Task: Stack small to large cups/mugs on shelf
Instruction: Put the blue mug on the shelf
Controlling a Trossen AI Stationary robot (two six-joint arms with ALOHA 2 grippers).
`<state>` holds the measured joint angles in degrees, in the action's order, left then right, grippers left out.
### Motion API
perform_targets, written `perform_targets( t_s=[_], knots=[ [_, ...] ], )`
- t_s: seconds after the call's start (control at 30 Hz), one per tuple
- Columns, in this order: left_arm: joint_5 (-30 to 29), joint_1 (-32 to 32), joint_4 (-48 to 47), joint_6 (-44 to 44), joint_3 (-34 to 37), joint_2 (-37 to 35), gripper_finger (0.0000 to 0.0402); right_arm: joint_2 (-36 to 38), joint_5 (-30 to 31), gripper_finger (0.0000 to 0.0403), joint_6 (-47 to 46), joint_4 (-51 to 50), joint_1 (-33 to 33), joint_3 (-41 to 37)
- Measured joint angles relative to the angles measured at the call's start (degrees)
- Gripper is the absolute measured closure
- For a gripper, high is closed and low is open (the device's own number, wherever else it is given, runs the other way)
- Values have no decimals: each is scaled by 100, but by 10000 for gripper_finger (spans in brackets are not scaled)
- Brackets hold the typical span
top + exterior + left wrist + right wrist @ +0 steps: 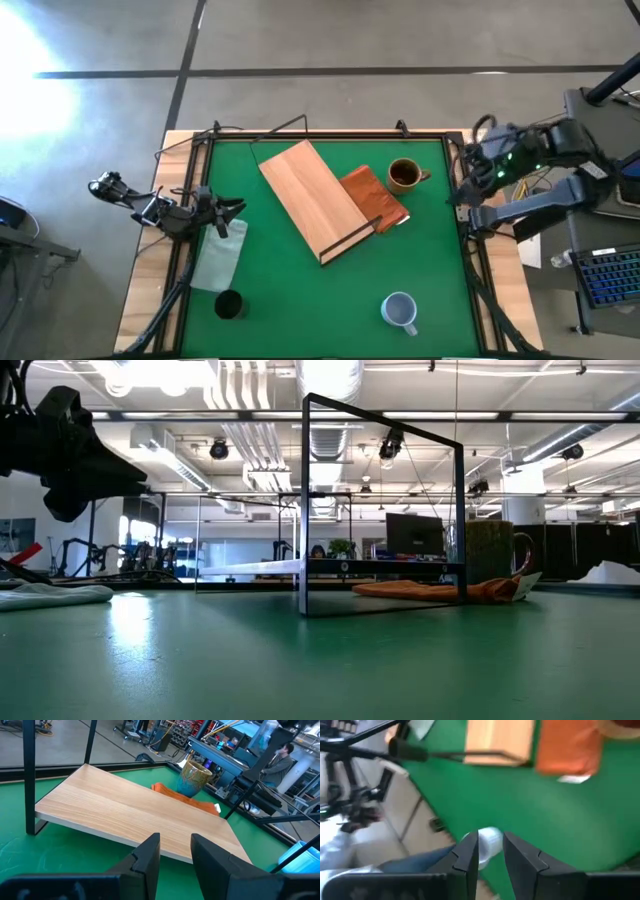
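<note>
The shelf (pixel 318 200), a light tan board in a black wire frame, stands slantwise at the table's middle. The brown mug (pixel 404 175) stands upright at the far right, next to the orange-brown cloth. The light blue-grey mug (pixel 400 310) sits near the front right edge. The black cup (pixel 229 305) stands at the front left. My left gripper (pixel 228 210) hovers open and empty at the left edge, pointing at the shelf (pixel 135 815). My right gripper (pixel 490 852) is open and empty, high over the table's right edge; the blue-grey mug (pixel 489 841) shows far below it.
An orange-brown folded cloth (pixel 375 198) lies against the shelf's right side. A pale folded cloth (pixel 220 255) lies on the green mat below my left gripper. Black rails run along the table's edges. Open green mat lies between the shelf and the front edge.
</note>
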<state>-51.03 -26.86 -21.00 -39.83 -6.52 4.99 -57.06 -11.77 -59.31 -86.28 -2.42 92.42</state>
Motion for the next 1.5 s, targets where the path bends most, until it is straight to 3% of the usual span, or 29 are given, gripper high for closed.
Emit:
perform_targets(
  t_s=[0.2, 0.4, 0.6, 0.73, 0.97, 1.37, 1.5],
  knots=[
    [1, 0, 0, 469, 0, 18, 306, -1072, 581, 321, -1384, -191, -2677, -268],
    [-2, -1, 16, 1358, 0, 22, 306, -2083, 1840, 321, -2447, -203, -3935, -452],
    [-2, -1, 65, 1513, 4, 22, 306, -2879, 1751, 303, -2595, 575, -4043, -903],
    [-1, -1, 67, 1510, 4, 22, 306, -3299, 1609, 265, -2330, 1517, -4047, -1120],
    [0, -1, 73, 1501, 4, 22, 306, -3687, 1453, 206, -2332, 2015, -4047, -1478],
    [-2, -1, 89, 1499, 4, 22, 306, -3935, 1398, 200, -2577, 3129, -4043, -2605],
    [-2, 0, 89, 1499, 4, 23, 306, -3950, 1146, 217, -2601, 3740, -3993, -3001]
  ],
)
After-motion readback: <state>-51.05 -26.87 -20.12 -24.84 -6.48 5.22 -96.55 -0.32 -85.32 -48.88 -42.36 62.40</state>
